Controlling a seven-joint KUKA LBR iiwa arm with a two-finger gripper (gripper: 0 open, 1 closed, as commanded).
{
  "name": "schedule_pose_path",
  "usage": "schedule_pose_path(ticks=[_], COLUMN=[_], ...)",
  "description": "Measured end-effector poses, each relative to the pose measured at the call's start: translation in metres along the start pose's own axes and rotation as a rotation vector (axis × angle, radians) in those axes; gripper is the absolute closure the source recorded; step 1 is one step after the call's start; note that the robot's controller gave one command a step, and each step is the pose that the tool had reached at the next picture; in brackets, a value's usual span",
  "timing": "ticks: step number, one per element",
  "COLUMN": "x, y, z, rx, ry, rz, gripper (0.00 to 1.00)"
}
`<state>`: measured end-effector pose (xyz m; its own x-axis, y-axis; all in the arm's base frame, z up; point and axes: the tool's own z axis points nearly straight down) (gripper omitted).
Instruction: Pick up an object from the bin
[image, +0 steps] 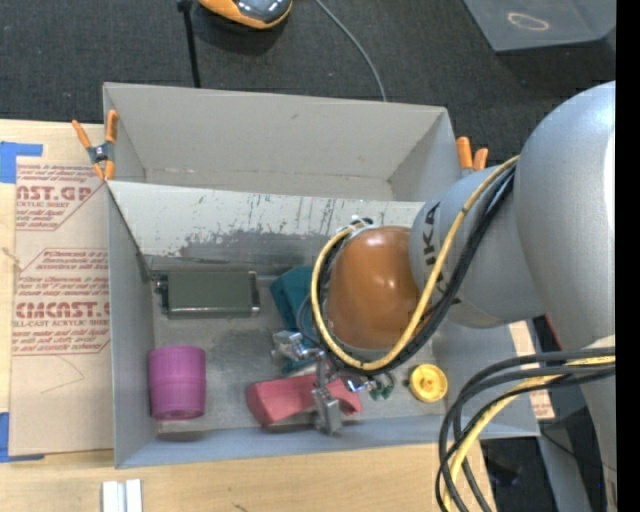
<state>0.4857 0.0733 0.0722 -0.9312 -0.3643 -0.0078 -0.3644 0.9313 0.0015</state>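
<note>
claw over right end of pink-red block; released or clenched: cannot tell. yellow piece near its right, magenta cylinder well left.

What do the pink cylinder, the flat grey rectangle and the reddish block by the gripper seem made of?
Pink cylinder: matte, faintly ribbed side, likely wound yarn or ribbed plastic. Flat grey rectangle: smooth, faintly glossy face in a darker frame, probably hard plastic. Reddish block beside the gripper: dull surface, rounded edges, perhaps foam or rubber.
</note>
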Motion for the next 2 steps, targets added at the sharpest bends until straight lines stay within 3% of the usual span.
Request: schedule_pose_path(ticks=[1,2], x=[-0.0005,-0.0005], y=[0.0087,0.0087], z=[0.0015,0.0015], rx=[0.003,0.003], ry=[-0.005,-0.005], rz=[0.001,0.001], gripper=[1.0,1.0])
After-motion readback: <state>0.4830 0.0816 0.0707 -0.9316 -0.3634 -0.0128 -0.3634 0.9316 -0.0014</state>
